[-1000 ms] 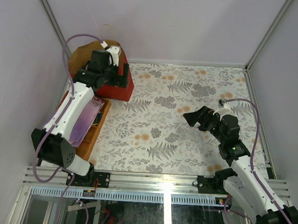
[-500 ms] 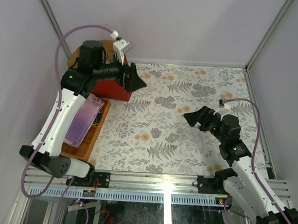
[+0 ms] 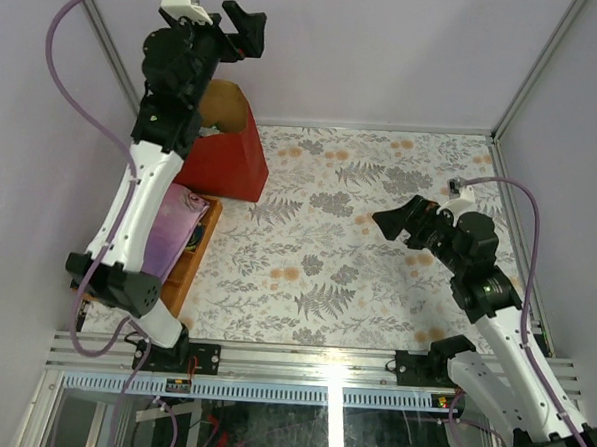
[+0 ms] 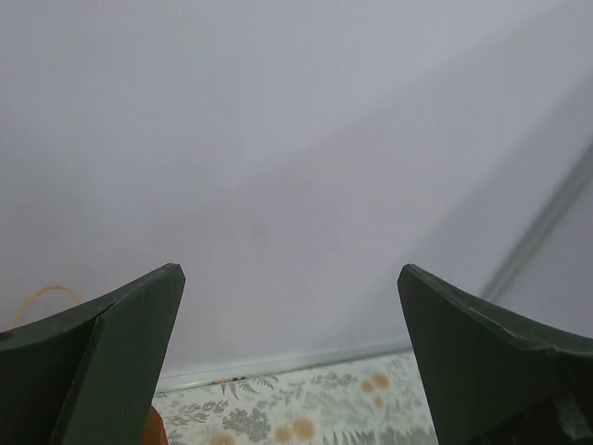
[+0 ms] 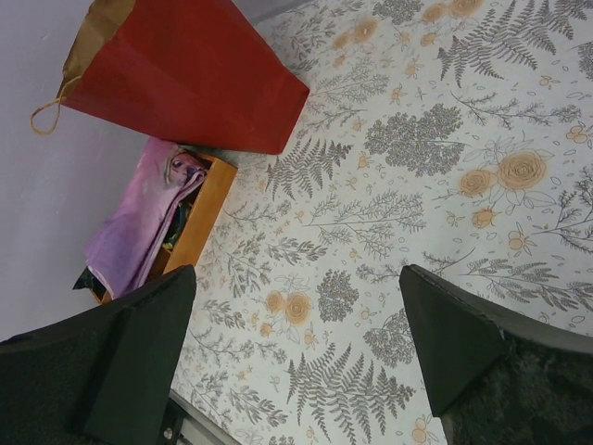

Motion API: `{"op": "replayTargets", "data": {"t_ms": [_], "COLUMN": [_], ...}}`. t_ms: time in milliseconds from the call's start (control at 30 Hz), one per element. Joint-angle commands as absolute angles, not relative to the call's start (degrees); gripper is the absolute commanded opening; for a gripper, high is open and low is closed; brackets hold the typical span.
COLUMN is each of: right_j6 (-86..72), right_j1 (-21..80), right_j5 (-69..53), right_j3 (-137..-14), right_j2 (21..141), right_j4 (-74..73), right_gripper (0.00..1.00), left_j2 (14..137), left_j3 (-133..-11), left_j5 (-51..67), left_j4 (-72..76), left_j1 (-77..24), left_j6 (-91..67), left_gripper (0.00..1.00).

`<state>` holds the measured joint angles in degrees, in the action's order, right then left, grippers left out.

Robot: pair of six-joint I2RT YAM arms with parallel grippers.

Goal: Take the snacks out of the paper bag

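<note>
The paper bag (image 3: 230,158), red outside with brown kraft at its mouth, stands at the table's far left corner. The right wrist view shows the paper bag (image 5: 190,74) and a tan cord handle (image 5: 44,115). No snacks show plainly; the bag's inside is hidden. My left gripper (image 3: 247,28) is raised high above the bag, open and empty, facing the back wall. In its own view the left gripper (image 4: 292,278) frames only wall and a strip of table. My right gripper (image 3: 393,220) hovers open over the table's right half, and the right gripper (image 5: 296,311) holds nothing.
A wooden tray (image 3: 199,246) lies along the left edge with a flat pink-purple item (image 3: 168,232) draped over it, also seen as the tray (image 5: 209,206) and purple item (image 5: 134,227). Grey walls enclose the floral tablecloth (image 3: 347,256) on three sides.
My left arm has lifted from the bag's mouth, swung out and risen high above it with open, empty jaws. The right gripper has shifted slightly.
</note>
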<state>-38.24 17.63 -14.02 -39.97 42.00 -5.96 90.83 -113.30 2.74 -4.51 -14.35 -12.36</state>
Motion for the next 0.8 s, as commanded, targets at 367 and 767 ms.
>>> {"op": "replayTargets", "data": {"t_ms": [367,767], "right_j6": [-34.0,-34.0], "right_j1": [18.0,18.0], "right_j5": [-11.7,-13.2], "right_j3": [-44.7,-43.2], "right_j2": [37.8,43.0], "right_j4": [-12.1,-10.3], "right_gripper": [1.00,0.99], "left_j2": [104.0,102.5], "left_j3": [-126.2,-119.6], "left_j5": [-18.5,0.2], "left_j4": [-5.2,-13.1], "left_j1": [-10.5,-15.5], "left_j6": [-24.2,-11.3], "left_gripper": [1.00,1.00]}}
